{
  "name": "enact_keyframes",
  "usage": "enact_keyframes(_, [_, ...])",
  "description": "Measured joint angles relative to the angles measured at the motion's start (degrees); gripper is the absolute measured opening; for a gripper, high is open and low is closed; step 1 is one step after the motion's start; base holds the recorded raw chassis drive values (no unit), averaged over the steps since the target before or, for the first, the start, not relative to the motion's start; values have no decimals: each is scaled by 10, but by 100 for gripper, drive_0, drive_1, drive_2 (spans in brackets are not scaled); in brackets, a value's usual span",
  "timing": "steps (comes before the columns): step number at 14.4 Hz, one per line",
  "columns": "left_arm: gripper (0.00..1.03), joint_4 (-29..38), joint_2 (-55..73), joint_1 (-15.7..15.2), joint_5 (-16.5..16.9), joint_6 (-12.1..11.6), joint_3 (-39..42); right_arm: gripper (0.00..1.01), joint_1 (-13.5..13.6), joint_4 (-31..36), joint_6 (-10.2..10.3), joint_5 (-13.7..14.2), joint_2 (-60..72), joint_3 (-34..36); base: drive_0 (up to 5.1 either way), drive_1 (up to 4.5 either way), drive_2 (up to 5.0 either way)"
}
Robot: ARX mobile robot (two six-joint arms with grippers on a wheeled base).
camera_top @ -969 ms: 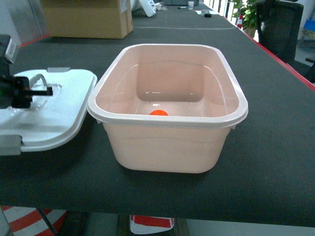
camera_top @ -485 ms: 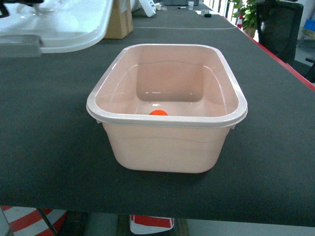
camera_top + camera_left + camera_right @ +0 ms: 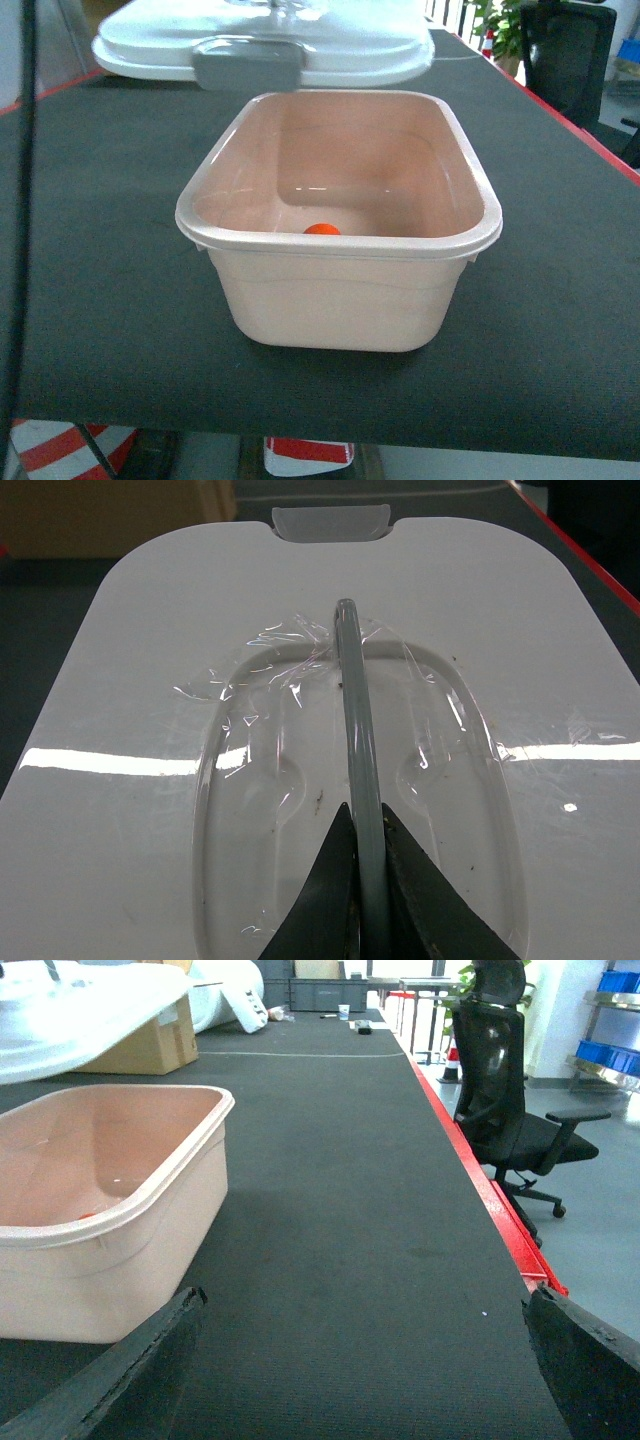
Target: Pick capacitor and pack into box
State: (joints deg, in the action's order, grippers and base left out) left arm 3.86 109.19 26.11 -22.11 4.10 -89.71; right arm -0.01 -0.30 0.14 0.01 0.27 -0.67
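The pale pink box (image 3: 340, 245) stands open on the dark table, and a small orange capacitor (image 3: 321, 229) lies on its floor near the front wall. The white lid (image 3: 330, 45) hangs in the air over the box's far rim, its grey latch (image 3: 247, 65) facing me. In the left wrist view my left gripper (image 3: 368, 825) is shut on the lid's grey handle (image 3: 355, 720), above the lid's top (image 3: 150, 680). My right gripper (image 3: 362, 1298) is open and holds nothing, low over the table to the right of the box (image 3: 110, 1260).
A brown cardboard carton (image 3: 150, 1045) sits at the far end of the table. The table's red edge (image 3: 480, 1180) runs along the right, with a black office chair (image 3: 510, 1110) beyond it. A dark cable (image 3: 22, 200) hangs down the left of the head view.
The lid has left the table on the box's left, risen, and travelled right until it hangs over the box's far rim. The box and capacitor have not moved.
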Motion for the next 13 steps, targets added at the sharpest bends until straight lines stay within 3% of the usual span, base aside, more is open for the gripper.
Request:
enact_keyframes(2, [2,-18,22,43,-28,9,-5,98,0,0,0,0,0,0,0,0,0])
enact_keyframes(5, [2,-38,34,74,-57,27,-5,98,0,0,0,0,0,0,0,0,0])
enact_keyframes(10, [2,-24,46,78,-62,53,22,98,0,0,0,0,0,0,0,0,0])
enact_keyframes(13, [2,-10,65,78,-40,78,38,98,0,0,0,0,0,0,0,0,0])
